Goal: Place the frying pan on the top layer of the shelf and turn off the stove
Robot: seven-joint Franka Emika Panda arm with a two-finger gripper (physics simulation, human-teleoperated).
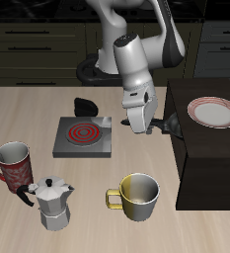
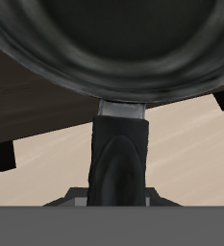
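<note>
Wrist view: claw [image 2: 115,197] clamps frying pan [image 2: 113,43] handle, which runs lengthwise from claw toward bowl.

No legible text or labels anywhere.

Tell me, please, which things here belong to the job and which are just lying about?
Job: frying pan, shelf, stove, gripper.
Lying about: red-rimmed plate on the shelf, red mug, yellow mug, moka pot.
</note>
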